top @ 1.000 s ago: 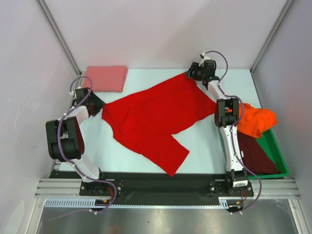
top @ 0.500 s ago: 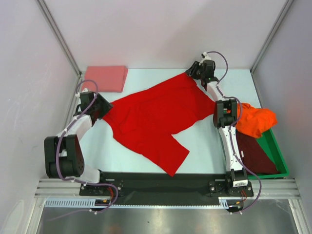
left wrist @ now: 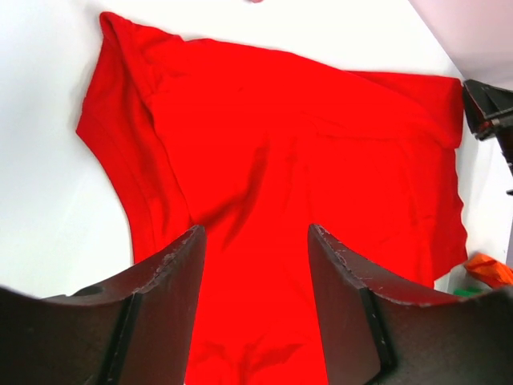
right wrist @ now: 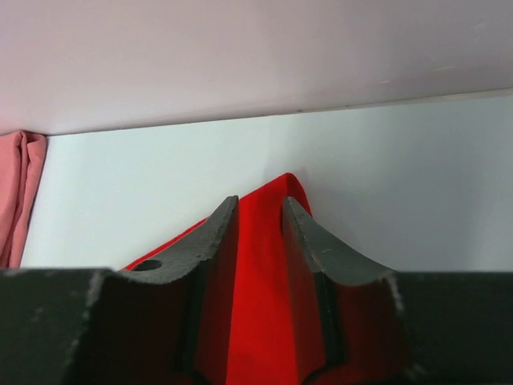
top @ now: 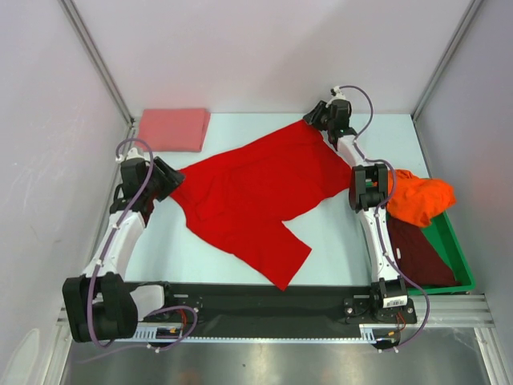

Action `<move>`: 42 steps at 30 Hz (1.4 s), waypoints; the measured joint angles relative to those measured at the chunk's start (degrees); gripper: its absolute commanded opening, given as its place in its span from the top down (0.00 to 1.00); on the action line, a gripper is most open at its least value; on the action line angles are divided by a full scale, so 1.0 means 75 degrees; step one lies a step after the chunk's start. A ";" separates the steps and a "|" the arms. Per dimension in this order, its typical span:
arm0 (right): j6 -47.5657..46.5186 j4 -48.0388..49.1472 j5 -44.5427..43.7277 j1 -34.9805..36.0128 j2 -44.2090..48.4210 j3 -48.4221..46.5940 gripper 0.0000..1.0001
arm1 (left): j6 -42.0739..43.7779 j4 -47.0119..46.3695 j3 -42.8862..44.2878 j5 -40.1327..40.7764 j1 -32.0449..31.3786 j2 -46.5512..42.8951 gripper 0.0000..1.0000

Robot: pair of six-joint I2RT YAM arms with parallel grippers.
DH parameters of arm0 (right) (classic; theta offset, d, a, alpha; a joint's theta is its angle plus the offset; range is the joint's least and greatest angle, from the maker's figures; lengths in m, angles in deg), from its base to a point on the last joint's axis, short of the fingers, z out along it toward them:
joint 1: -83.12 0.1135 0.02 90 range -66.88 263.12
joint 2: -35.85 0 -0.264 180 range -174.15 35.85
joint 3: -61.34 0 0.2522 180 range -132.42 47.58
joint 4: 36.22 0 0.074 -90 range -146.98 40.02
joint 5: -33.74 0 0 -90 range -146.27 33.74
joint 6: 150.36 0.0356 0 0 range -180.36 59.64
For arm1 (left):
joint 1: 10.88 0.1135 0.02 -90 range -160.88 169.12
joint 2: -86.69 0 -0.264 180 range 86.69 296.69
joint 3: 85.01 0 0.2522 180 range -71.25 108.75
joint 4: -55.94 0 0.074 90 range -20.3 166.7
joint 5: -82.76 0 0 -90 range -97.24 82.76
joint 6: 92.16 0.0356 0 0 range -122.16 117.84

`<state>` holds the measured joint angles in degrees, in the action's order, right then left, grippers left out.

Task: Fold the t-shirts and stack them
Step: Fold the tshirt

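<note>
The bright red t-shirt (top: 256,188) lies spread out and askew on the table. My left gripper (top: 164,178) hovers at its left edge, open, with red cloth (left wrist: 280,144) below the gap and nothing between the fingers (left wrist: 172,273). My right gripper (top: 314,120) is at the shirt's far corner (right wrist: 276,196). Its jaws stand narrowly apart on either side of that corner. A folded salmon-pink t-shirt (top: 172,128) lies at the back left. An orange t-shirt (top: 421,200) and a dark maroon t-shirt (top: 421,253) sit at the right.
A green plastic bin (top: 454,241) at the right edge holds the orange and maroon shirts. The back wall runs close behind the right gripper (right wrist: 260,204). The pink shirt's edge (right wrist: 16,192) shows at the left of the right wrist view.
The right jaws have narrowed around the red shirt's far corner. The left arm has stretched out, its elbow swinging toward the near edge; its gripper stays open at the shirt's left edge.
</note>
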<state>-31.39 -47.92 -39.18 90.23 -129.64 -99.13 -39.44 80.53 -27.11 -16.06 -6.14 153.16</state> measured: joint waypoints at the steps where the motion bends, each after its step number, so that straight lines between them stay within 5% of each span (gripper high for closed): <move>1: 0.0058 0.0003 -0.0009 0.0003 -0.0006 0.0000 0.70 | 0.0020 0.0085 -0.0003 -0.0035 -0.0003 -0.0105 0.41; 9: 0.0472 0.0146 -0.0195 0.0023 -0.0128 -0.0029 0.85 | 0.0029 0.0309 -0.0003 -0.0274 -0.0178 -0.0347 0.41; 13: 0.0664 0.0367 -0.0425 0.0020 -0.0233 -0.0047 0.52 | 0.0020 0.0309 -0.0003 -0.0119 -0.0997 -0.0280 0.38; 22: 0.0988 0.0227 -0.0289 -0.0332 0.0134 -0.0064 0.32 | 0.0216 0.0714 0.0184 0.0597 -0.2352 0.0997 0.41; 30: 0.0749 -0.1370 0.0096 -0.0662 0.3448 0.2582 0.25 | 0.1163 0.1856 0.2323 0.2296 -0.3829 0.2774 0.51; 37: 0.0064 -0.1900 -0.0192 0.0172 0.7277 0.5963 0.27 | 0.1836 0.2495 0.3896 0.2894 -0.4097 0.4488 0.57; 42: -0.0466 -0.2168 -0.0286 0.0676 0.8670 0.7816 0.30 | 0.2119 0.2868 0.4223 0.3147 -0.4147 0.5272 0.58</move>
<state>-34.89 -64.18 -41.33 95.30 -64.62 -40.51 -23.55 102.04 4.56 7.55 -37.25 192.70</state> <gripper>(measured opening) 0.710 0.428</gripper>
